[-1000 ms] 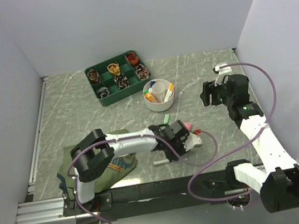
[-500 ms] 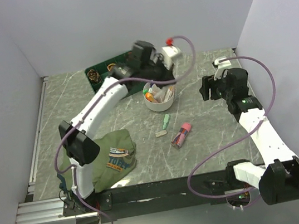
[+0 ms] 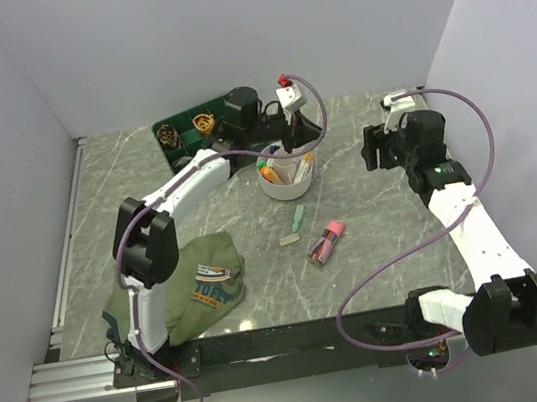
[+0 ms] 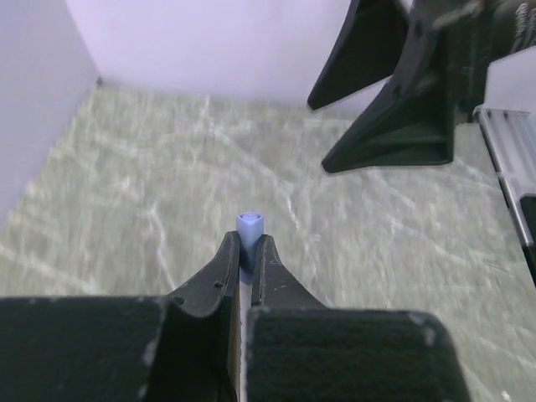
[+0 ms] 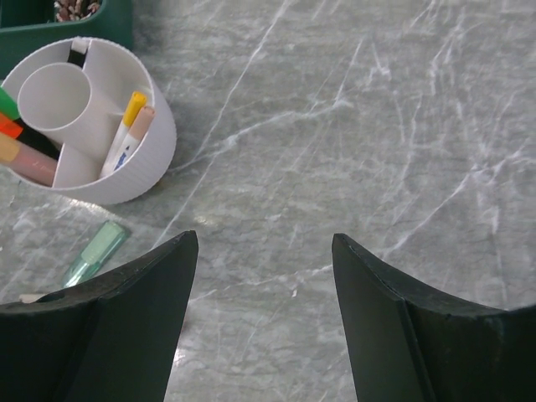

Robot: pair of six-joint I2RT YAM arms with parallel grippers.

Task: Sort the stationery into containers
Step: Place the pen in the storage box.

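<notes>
Top external | left arm [image 3: 194, 177] outstretched near cup [image 3: 288, 191] (fingers [image 4: 219, 272] pinch pen [image 4: 249, 222])

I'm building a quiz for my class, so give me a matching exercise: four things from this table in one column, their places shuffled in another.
Things:
1 pale green highlighter
2 blue-tipped pen
3 yellow-capped white marker
4 folded olive-green shirt

Places:
A in the round white plastic cup
B beside the left arm's base
C clamped in the left gripper
D flat on the marble table

Pairs: 1-D, 2-C, 3-A, 4-B
</notes>
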